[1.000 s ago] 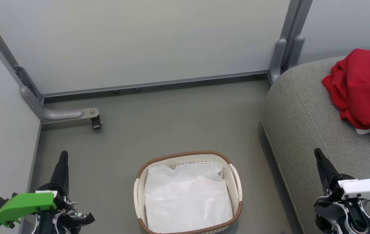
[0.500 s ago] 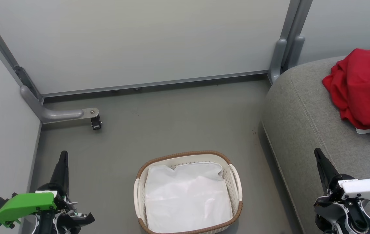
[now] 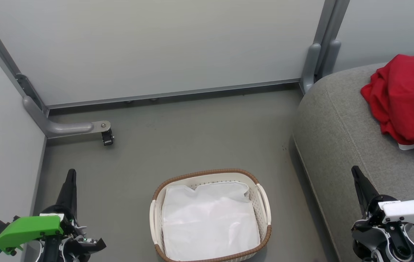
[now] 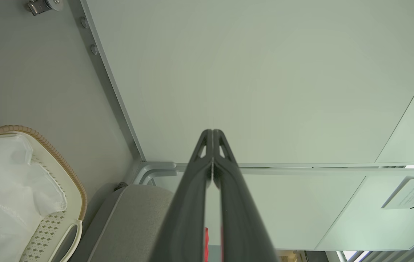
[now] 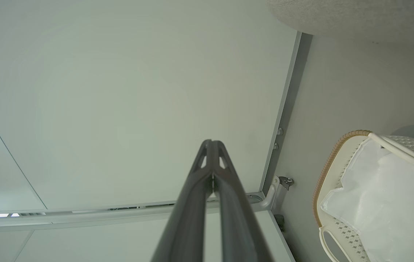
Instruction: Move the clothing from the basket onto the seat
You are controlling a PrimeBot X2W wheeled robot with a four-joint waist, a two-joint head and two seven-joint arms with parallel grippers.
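The red clothing (image 3: 406, 98) with white trim lies bunched on the grey seat (image 3: 341, 131) at the right. On the floor at bottom centre stands the basket (image 3: 265, 203), with its white liner (image 3: 208, 222) showing inside. My left gripper (image 3: 71, 171) rests at the lower left, shut and holding nothing. At the lower right my right gripper (image 3: 354, 168) is shut too, over the seat's front edge. The left wrist view has the left gripper (image 4: 212, 131) with fingertips pressed together and the basket (image 4: 67, 169) at its left. In the right wrist view the right gripper (image 5: 211, 142) is shut, the basket (image 5: 325, 171) to its right.
Pale partition panels (image 3: 156, 47) close off the back and left. A grey bracket foot with a small caster (image 3: 107, 137) juts onto the floor at the left. A grey post (image 3: 317, 62) stands at the seat's back corner. Grey floor (image 3: 192, 134) lies between basket and panels.
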